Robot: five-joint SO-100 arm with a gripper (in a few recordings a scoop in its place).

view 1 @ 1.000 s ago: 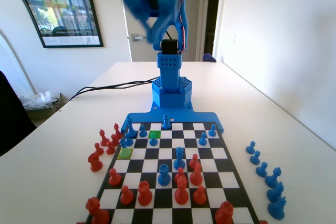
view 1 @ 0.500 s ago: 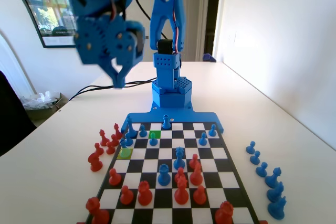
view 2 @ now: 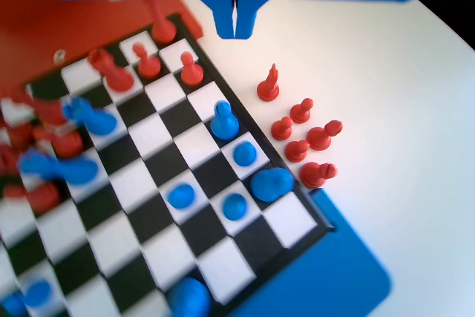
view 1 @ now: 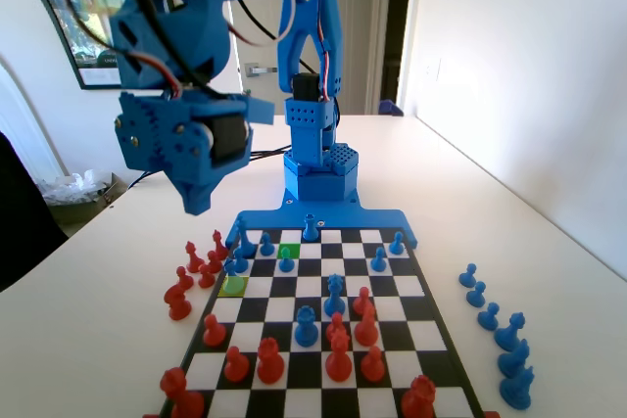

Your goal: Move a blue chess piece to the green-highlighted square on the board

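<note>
In the fixed view my gripper [view 1: 196,205] hangs in the air above the table, left of the board's [view 1: 323,379] far left corner. In the wrist view the jaws of my gripper [view 2: 235,29] are pressed together with nothing between them. The green-highlighted square [view 1: 291,250] lies in the board's far rows, and a small blue chess piece [view 1: 285,260] stands at its near edge. A duller yellow-green square [view 1: 233,286] lies at the left edge, with another small blue piece [view 1: 229,266] just behind it. Below the jaws in the wrist view stand blue pieces [view 2: 225,120].
Captured red pieces [view 1: 186,281] cluster on the table left of the board, also red pieces [view 2: 300,135] in the wrist view. A row of blue pieces [view 1: 495,325] lies to the right. Red and blue pieces [view 1: 338,325] crowd the board's middle and near rows.
The arm has swung from high over its base down and to the picture's left. The gripper now hangs lower, beside the board's far left corner. No piece has moved.
</note>
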